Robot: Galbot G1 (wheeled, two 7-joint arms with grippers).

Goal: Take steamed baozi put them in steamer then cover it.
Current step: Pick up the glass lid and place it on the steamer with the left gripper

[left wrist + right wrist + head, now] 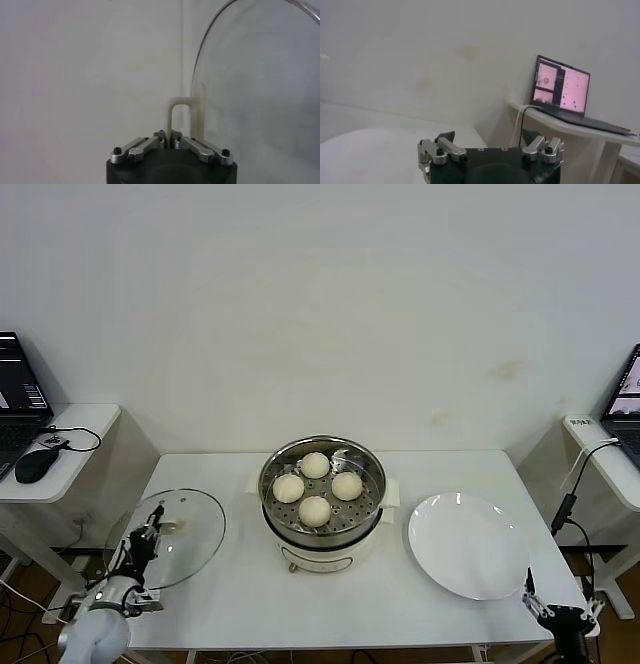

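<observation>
My left gripper clamped on the glass lid handle, four buns in the steamer, right gripper spread wide, idle by the plate.

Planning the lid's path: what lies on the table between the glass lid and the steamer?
In the head view, only bare white table separates the glass lid, held by the left gripper, from the steamer.

Shiny steel steamer, clear glass lid, glossy plate.
</observation>
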